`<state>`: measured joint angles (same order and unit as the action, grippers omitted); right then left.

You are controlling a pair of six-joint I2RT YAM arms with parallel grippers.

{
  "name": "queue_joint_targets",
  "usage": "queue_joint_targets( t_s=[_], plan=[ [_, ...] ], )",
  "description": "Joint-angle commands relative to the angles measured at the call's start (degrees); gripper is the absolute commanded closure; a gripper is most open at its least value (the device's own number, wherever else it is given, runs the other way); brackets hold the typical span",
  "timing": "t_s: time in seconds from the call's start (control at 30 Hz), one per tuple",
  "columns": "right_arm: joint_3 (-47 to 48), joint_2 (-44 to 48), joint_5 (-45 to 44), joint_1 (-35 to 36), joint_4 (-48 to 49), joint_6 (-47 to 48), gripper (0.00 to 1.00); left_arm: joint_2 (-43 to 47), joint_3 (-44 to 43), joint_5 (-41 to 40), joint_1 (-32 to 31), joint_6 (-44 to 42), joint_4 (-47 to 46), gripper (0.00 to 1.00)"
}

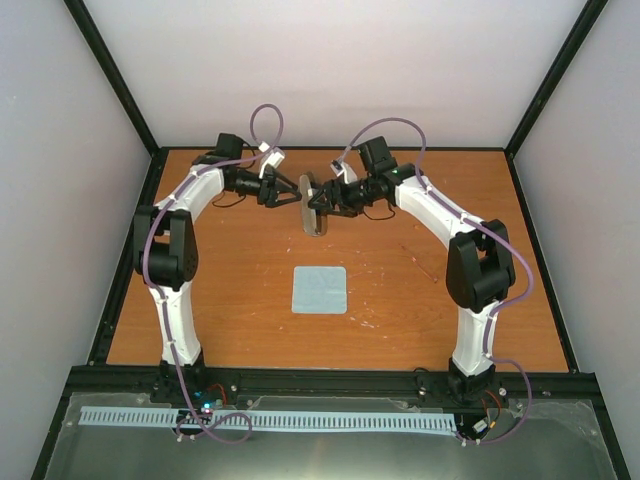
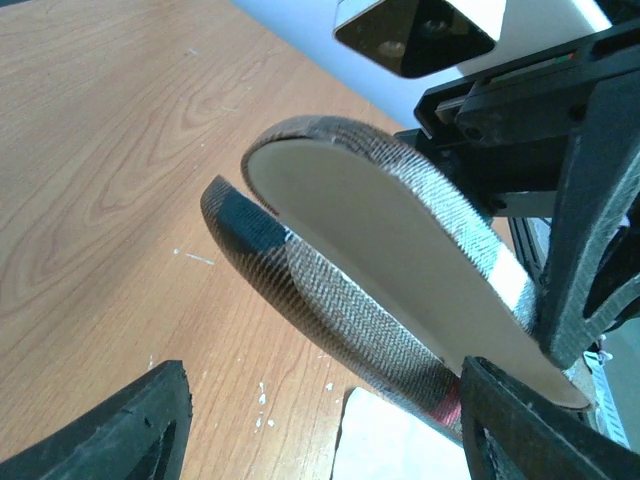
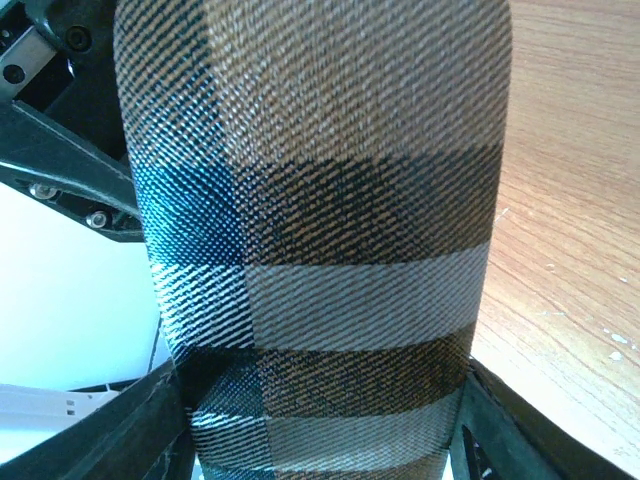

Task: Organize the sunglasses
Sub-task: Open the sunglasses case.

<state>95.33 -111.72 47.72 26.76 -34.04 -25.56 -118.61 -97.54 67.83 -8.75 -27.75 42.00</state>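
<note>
So the brown case [image 2: 340, 320] with the grey stripes is up at the far middle of the surface [image 1: 400, 300], turned on its edge between the two arms; the right gripper [image 3: 320, 400] is grasping it, one finger pressed on each side of the woven shell; its lid [image 2: 400, 250] is popped open at one end, showing a plain cream lining; the gap is wide but nothing inside can be made out. The sunglasses don't show in any of the three views; whether they're in the case or not, can't tell. The left gripper [image 2: 328, 370] is right up at the case from the other side with its jaws spread, released; one finger sits well clear of the shell, the other is close by the case's end, contact hard to call. The pale blue cloth [image 1: 320, 290] lies flat mid-surface, nearer the arm bases, well apart from the case.
</note>
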Motion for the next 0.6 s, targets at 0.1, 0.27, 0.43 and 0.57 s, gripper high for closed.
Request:
queue_joint_targets(
  t_s=[0.1,0.27,0.43,0.57],
  plan=[
    [0.95,6.06,11.76,1.98,9.76,0.87,0.97,-4.80,0.95,-12.20,-1.00,-2.45,-0.82,0.28],
    [0.37,6.62,11.44,1.98,8.88,1.34,0.97,-5.77,0.36,-12.88,-1.11,-2.44,-0.95,0.29],
    [-0.86,6.76,9.53,1.83,7.75,1.72,0.97,-6.02,0.01,-13.95,-1.17,-2.53,-0.96,0.29],
    [-0.37,4.74,4.17,1.32,0.98,4.23,0.97,-5.50,-0.93,-14.59,-1.03,-2.26,-0.06,0.16]
  ],
)
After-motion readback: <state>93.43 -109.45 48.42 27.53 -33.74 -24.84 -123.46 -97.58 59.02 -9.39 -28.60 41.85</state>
